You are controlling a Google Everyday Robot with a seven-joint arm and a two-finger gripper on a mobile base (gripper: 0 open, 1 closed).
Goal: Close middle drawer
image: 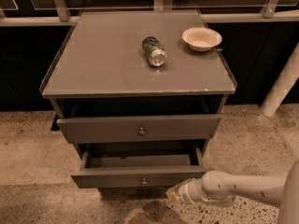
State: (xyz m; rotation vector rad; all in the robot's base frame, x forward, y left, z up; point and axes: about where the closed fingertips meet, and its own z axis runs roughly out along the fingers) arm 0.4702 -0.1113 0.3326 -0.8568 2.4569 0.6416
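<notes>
The bench (93, 69) shows open grey top along its left edge. Under its front edge the middle drawer (117, 177) stands pulled out over open floor (42, 204). A can (153, 51) lies near the middle of the top, and a bowl (202, 38) sits near the rear right corner. Below the front right corner, the gripper (175, 193) is just beside the drawer front's right end; whether it is spread or closed cannot be told.

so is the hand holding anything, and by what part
Nothing visibly held; the hand is by the right end of the front of the middle drawer, contact unclear.
</notes>
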